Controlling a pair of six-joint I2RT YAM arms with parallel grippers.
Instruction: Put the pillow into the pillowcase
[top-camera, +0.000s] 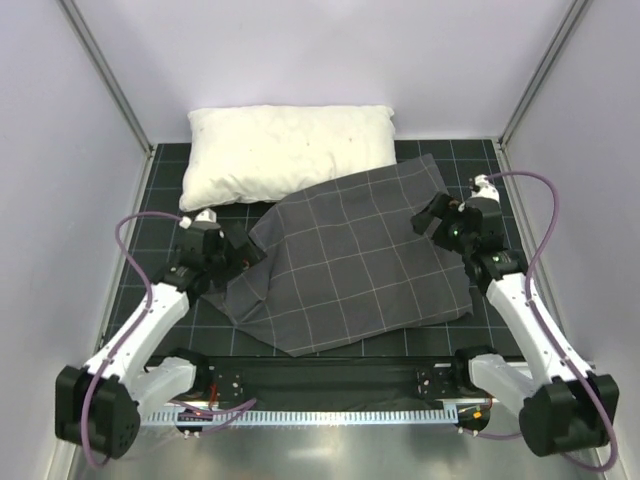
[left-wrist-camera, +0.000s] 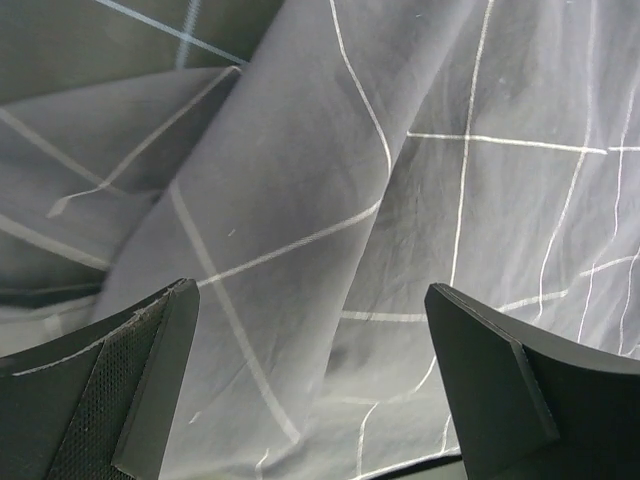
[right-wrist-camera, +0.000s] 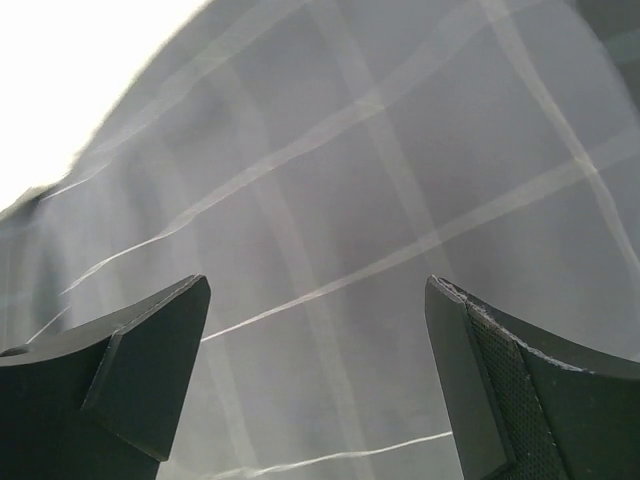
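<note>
Pillowcase: the pillowcase (top-camera: 360, 265) lies spread in the middle of the mat (top-camera: 165, 190). Its long axis runs across the table, with the right end tilted a little farther from me. Its far edge laps over the near edge of the white pillow (top-camera: 285, 150).
Pillow: I see the white pillow in the top view — it lies outside the case, at the far end of the mat.
Left gripper: the left gripper (left-wrist-camera: 310, 300) hangs over the rumpled left edge of the case, jaws wide and holding nothing. Folds of cloth lie just below it; I cannot judge contact.
Right gripper: the right gripper (right-wrist-camera: 318, 290) is over the far right part of the case, jaws equally wide and empty, with flatter cloth beneath.
Relation for the move: each arm has its own end of the case directly beneath it. The folded left edge looks to me like the mouth — so I judge the left arm nearer to it.
</note>
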